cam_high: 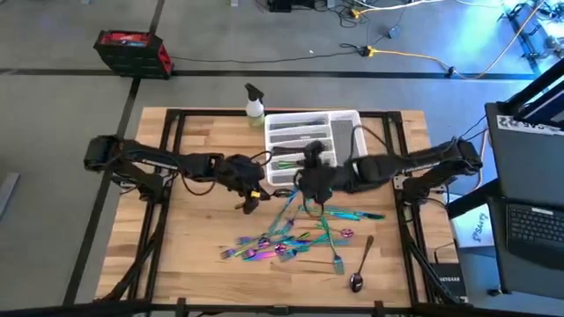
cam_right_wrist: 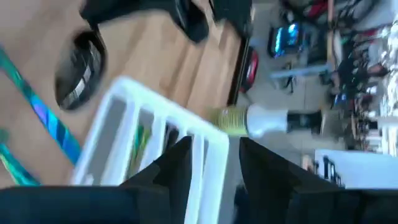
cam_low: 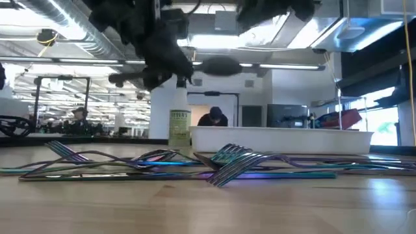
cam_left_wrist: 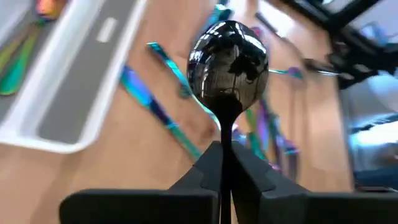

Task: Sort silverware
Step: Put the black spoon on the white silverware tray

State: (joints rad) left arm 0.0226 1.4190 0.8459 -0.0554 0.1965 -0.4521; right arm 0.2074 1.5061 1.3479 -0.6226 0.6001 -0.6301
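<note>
The silverware, rainbow-finish forks, spoons and knives, lies in a loose pile (cam_high: 291, 238) (cam_low: 221, 162) on the wooden table, near of the white tray (cam_high: 348, 119). A few pieces lie in the tray's compartments (cam_left_wrist: 15, 56). My left gripper (cam_high: 249, 195) (cam_left_wrist: 227, 165) is above the table left of the pile, shut on a dark, shiny spoon (cam_left_wrist: 229, 62). My right gripper (cam_high: 310, 167) (cam_right_wrist: 214, 165) hovers open over the tray's near edge (cam_right_wrist: 124, 93), holding nothing. Another dark spoon (cam_high: 357, 280) lies flat near the front edge. My left gripper pinches the dark spoon's handle (cam_left_wrist: 226, 134) between its two fingers, a little below the bowl. The spoon runs along the fingers and sticks out past their tips, bowl foremost, lifted clear of the table.
A small spray bottle (cam_high: 255, 106) (cam_low: 179, 127) stands at the tray's far left corner. A black metal frame (cam_high: 167, 176) borders the tabletop. Bare wood lies at the front left (cam_high: 176, 255). A laptop (cam_high: 533, 224) sits off the table's right side.
</note>
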